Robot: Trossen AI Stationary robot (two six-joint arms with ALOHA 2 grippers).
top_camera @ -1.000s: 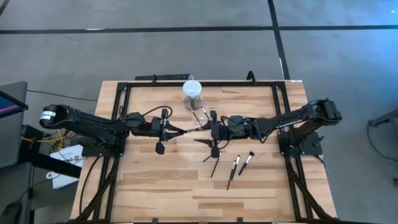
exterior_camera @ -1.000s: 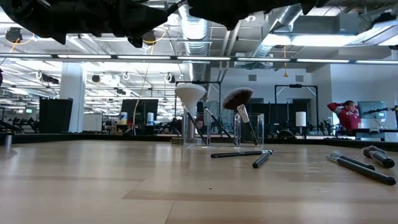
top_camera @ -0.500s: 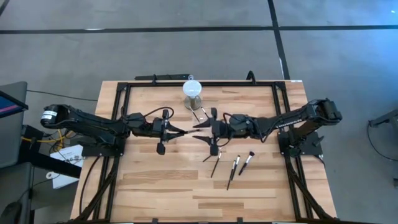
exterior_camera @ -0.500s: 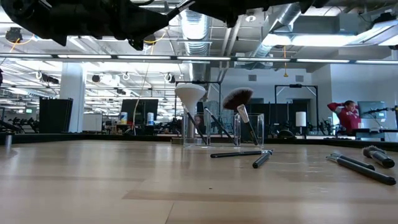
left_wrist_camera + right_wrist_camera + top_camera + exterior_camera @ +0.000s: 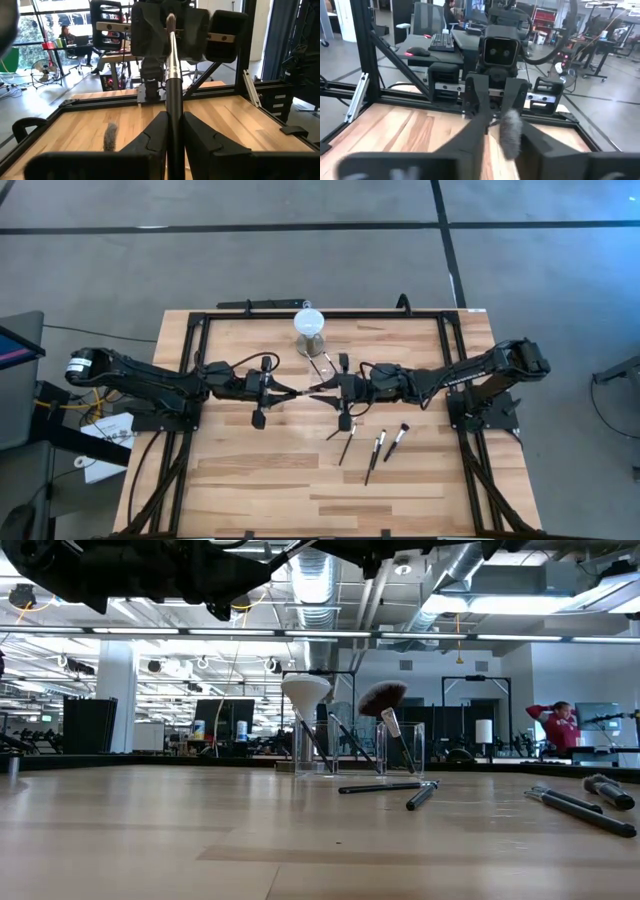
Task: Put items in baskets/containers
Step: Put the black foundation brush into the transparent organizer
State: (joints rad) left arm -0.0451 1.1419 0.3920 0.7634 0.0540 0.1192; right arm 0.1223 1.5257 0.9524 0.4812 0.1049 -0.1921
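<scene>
Left tool (image 5: 283, 391): above mid-table, fingers (image 5: 150, 140) closed tight on a brush (image 5: 173, 95), bristles pointing toward the right arm.
Right tool (image 5: 322, 393): facing the left one, tip to tip; fingers spread either side of the held brush's bristles (image 5: 510, 132), not clamped on it.
Held brush: level in the air between both tools, clear of the table (image 5: 250, 470).
Loose brushes on table: two (image 5: 346, 444) just beside the right tool, three more (image 5: 378, 448) (image 5: 396, 440) near it toward the right arm's side.
Clear container (image 5: 358, 748): on the table, just beyond both tools; brushes standing in it, among them a dark fan-like one (image 5: 381, 698).
Background: person in red (image 5: 560, 726), far off in the room.
</scene>
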